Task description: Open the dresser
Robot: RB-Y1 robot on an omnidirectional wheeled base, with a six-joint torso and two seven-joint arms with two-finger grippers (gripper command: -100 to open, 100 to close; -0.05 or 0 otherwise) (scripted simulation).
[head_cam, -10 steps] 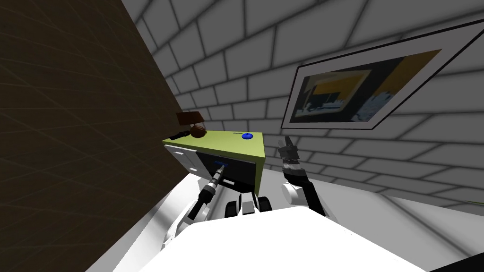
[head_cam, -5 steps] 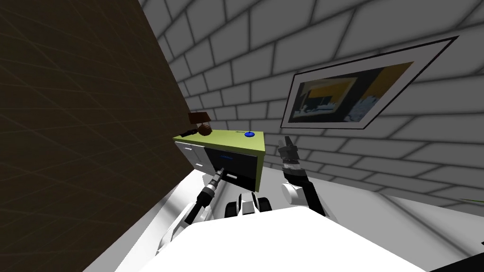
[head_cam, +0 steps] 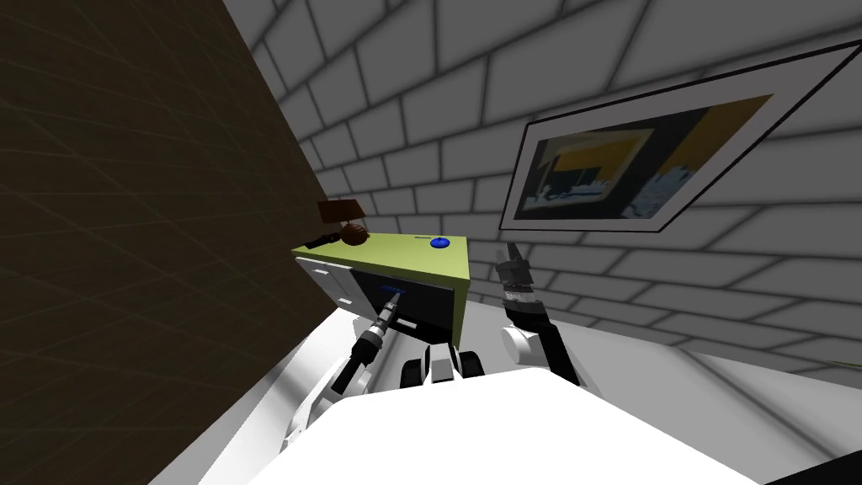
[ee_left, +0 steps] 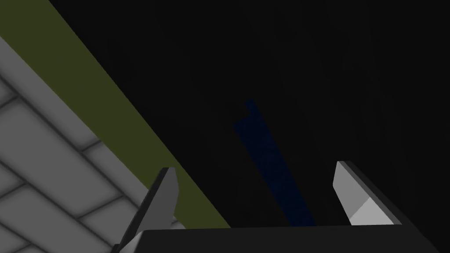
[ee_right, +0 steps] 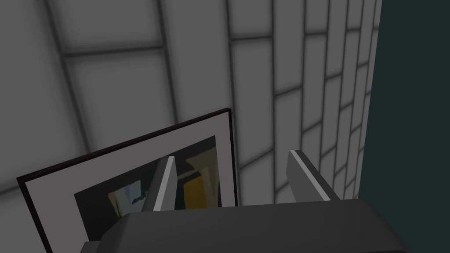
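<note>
Dresser [head_cam: 421, 259] sits mid head view at 12 o'clock from us. Its 9 o'clock end is against the dark brown wall [head_cam: 126, 253], and the grey brick wall [head_cam: 404, 101] is behind it. It has a yellow-green top, and its dark front [head_cam: 425, 296] faces us at 6. Its long axis runs roughly 9-to-3. White drawers [head_cam: 324, 276] take up the 9 o'clock end of the front.

Left claw [head_cam: 391, 301] is up at the dark front, pointing at 12 into it, so the dresser is dead ahead of the tips. In the left wrist view the claw is spread. The blue handle [ee_left: 272, 175] runs as a long thin bar through the gap, touching neither of the fingers [ee_left: 356, 197]. In head view the bar's long axis lies along the front, on the same 9-to-3 line as the dresser. An olive edge strip [ee_left: 110, 110] of the dresser passes behind the tip of one finger and into the gap.

On the dresser top there's a brown lamp [head_cam: 345, 222] at 11 o'clock of the left claw and a small blue object [head_cam: 439, 243] at 1 o'clock.

Right claw [head_cam: 510, 250] is raised at 3 o'clock of the dresser, just beside that end and apart from it. It points at 12 with its fingers spread.
</note>
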